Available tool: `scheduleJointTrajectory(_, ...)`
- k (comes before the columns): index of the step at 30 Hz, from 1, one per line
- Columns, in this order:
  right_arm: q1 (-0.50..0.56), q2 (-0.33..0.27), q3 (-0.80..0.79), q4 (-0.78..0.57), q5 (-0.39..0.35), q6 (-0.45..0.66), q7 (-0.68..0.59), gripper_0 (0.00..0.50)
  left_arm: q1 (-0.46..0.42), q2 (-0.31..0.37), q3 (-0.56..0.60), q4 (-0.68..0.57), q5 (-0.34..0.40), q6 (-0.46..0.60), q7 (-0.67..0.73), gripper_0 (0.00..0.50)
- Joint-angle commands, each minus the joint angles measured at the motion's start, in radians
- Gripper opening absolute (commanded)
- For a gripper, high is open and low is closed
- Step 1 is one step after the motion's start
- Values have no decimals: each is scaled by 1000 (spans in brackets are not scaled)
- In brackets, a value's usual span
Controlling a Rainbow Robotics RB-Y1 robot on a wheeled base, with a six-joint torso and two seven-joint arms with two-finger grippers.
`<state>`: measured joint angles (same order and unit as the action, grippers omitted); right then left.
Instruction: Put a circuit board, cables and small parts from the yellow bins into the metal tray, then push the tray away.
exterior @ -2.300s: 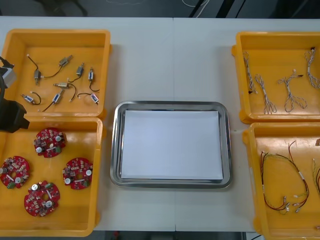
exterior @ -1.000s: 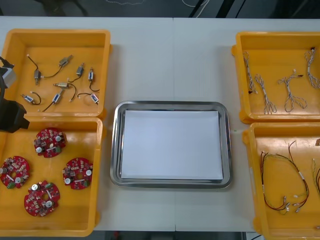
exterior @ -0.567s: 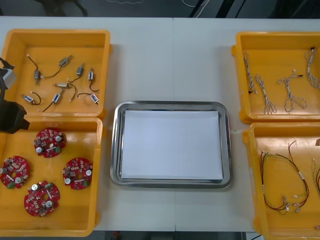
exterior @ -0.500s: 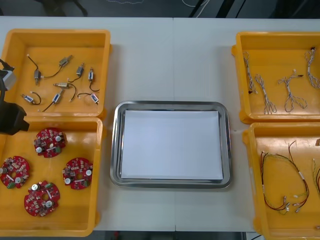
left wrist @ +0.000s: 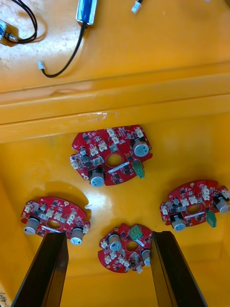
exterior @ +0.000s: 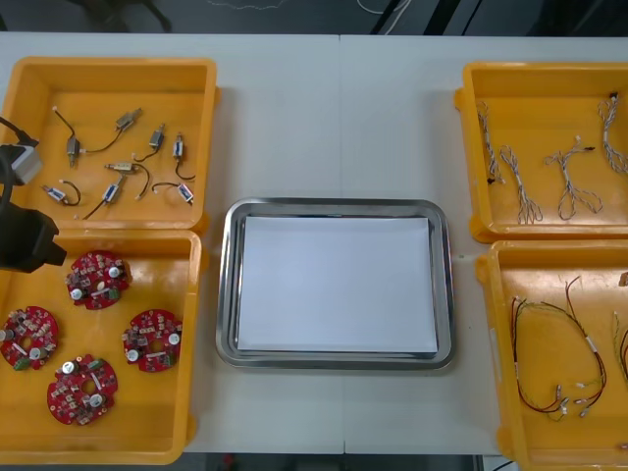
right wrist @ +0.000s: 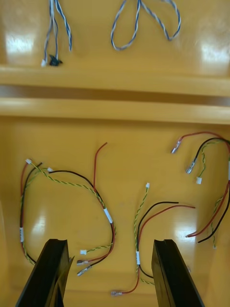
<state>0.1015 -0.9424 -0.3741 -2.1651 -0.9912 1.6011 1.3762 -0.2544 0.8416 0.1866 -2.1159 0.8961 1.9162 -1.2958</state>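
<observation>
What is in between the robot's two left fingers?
In the left wrist view, one round red circuit board lies in the yellow bin between the fingers of the open left gripper. The right gripper hangs over the red and yellow cables.

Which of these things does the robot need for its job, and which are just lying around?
For the job: metal tray; red circuit boards; small metal parts; blue and white cables; red and yellow cables; yellow bins; left gripper, open over the boards; right gripper, open over the red and yellow cables.

Just lying about: the light table; the tray's white lining.
</observation>
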Motion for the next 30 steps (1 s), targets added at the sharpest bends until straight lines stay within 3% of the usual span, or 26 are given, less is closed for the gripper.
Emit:
scheduleJointTrajectory(1,47,-44,80,-27,55,-46,37,500,72,59,16,-67,37,-5,-33,500)
scheduleJointTrajectory(9,86,-44,146,-10,111,-116,73,500,161,108,16,-122,84,-74,-152,500)
scheduleJointTrajectory(19,95,-44,219,93,131,-220,192,500,316,183,10,-180,121,-247,-312,500)
scheduleJointTrajectory(30,92,-44,320,168,170,-319,218,500,434,283,-85,-242,70,-444,-381,500)
